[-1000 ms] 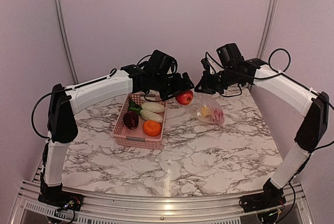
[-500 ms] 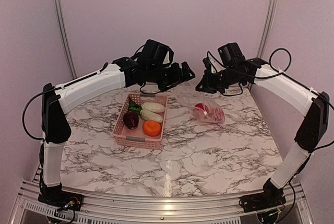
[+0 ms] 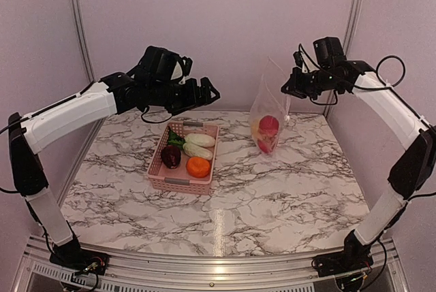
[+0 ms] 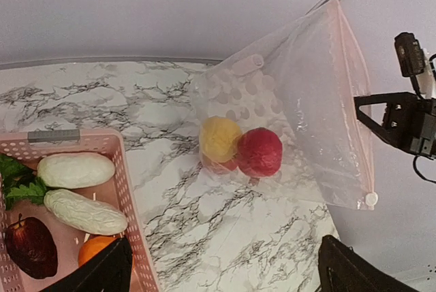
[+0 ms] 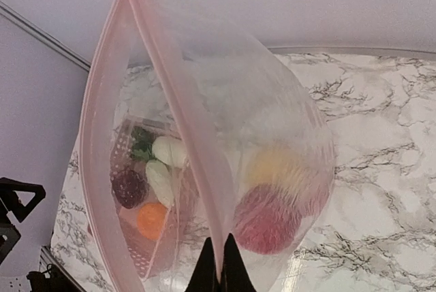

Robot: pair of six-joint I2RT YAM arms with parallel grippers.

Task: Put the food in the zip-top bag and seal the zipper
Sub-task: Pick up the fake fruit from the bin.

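The zip-top bag (image 3: 270,101) hangs upright over the table's back right, its lower end near the marble. My right gripper (image 3: 291,93) is shut on its rim, seen as dark fingertips (image 5: 219,268) pinching the pink zipper strip (image 5: 182,118). The mouth gapes open. Inside lie a red fruit (image 3: 269,124) and a yellow one (image 4: 220,137). My left gripper (image 3: 204,92) is open and empty, above the basket's far end and left of the bag. The remaining food is in the basket: two white oblong pieces (image 3: 199,141), a purple one (image 3: 171,156), an orange one (image 3: 198,167) and a leafy green (image 3: 175,137).
The pink lattice basket (image 3: 162,173) stands left of centre on the marble table (image 3: 272,197). Pale walls and metal posts close the back and sides. The right arm's dark wrist (image 4: 409,122) shows beside the bag in the left wrist view.
The red fruit left my left gripper and now lies in the bag. The left arm drew back to the left, open. The right gripper lifted the bag from lying to hanging upright.
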